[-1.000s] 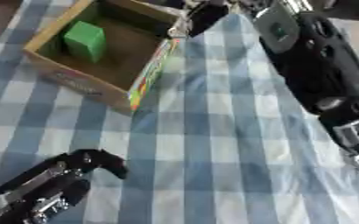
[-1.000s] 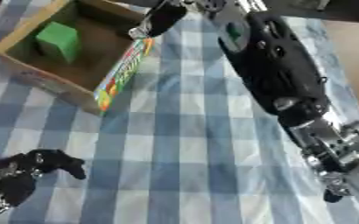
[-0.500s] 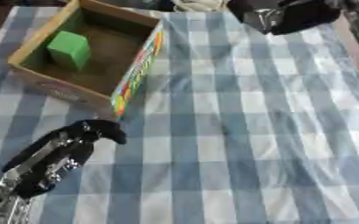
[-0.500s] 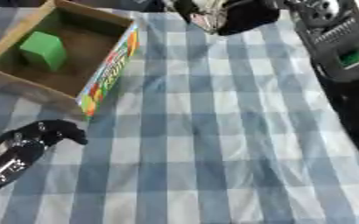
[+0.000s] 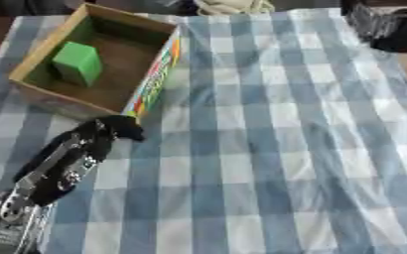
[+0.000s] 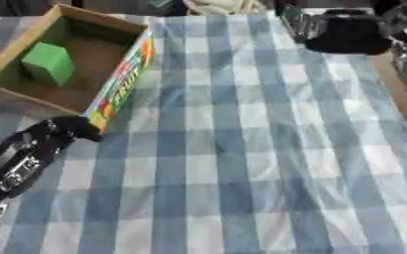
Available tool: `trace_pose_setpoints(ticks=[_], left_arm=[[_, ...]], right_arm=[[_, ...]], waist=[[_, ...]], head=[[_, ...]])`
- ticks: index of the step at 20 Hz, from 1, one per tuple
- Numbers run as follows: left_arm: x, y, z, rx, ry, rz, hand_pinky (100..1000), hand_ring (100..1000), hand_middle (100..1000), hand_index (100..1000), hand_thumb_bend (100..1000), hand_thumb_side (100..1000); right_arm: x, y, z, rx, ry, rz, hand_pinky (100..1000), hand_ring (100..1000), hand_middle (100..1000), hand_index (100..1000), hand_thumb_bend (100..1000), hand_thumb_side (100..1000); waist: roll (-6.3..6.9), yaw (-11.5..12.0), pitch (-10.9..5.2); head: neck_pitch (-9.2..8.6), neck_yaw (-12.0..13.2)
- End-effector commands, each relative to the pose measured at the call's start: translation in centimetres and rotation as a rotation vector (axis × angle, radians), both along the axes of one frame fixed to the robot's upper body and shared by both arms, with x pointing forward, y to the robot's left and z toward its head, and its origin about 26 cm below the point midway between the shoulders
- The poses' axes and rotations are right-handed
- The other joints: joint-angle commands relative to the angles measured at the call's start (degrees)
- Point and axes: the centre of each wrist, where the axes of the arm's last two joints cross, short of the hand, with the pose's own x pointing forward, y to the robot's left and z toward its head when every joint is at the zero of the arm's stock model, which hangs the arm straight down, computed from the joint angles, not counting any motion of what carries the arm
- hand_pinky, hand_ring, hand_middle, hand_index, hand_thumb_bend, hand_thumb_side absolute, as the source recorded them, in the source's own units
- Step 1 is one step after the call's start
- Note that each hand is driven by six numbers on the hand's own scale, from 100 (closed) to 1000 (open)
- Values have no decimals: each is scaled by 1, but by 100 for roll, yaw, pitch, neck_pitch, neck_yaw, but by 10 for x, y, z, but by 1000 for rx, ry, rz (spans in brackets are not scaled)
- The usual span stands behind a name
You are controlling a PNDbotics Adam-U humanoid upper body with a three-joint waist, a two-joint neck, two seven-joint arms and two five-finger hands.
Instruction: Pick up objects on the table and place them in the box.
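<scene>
An open cardboard box (image 5: 152, 84) with a colourful printed side stands at the table's far left. A green block (image 5: 78, 62) lies inside it, toward the left wall. My left hand (image 5: 102, 135) reaches up from the lower left; its black fingers are curled, hold nothing, and end just below the box's near corner. My right hand (image 6: 349, 35) shows as a dark mass at the table's far right edge, and its fingers cannot be made out. No loose object lies on the cloth in front of me.
A blue and white checked cloth (image 5: 268, 149) covers the table. A pale whitish bundle (image 5: 231, 6) lies at the far edge behind the box. The brown table edge (image 6: 396, 84) shows on the right.
My right arm has pulled back from over the table to the far right edge. My left hand has moved up toward the box's near corner. The camera has also tilted.
</scene>
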Motion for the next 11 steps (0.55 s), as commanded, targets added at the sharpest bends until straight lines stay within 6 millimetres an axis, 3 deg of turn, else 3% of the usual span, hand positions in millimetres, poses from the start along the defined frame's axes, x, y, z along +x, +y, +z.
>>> trace_pose_setpoints(ticks=[1,6,11], left_arm=[[-2,7,9,-7,-31,46,934,781,747,887,100,775],[-3,11,10,-40,-34,98,941,791,757,899,100,768],[-3,13,10,-62,-34,138,948,799,765,918,100,768]], right_arm=[[-5,-7,-5,79,2,-25,710,682,826,891,100,458],[-9,-17,-38,203,88,-69,698,677,826,889,100,623],[-14,-23,-60,325,128,-72,693,677,830,886,100,654]], waist=[[45,-100,-122],[89,-313,-112],[112,-429,-99]], head=[[-10,145],[2,351],[-5,465]])
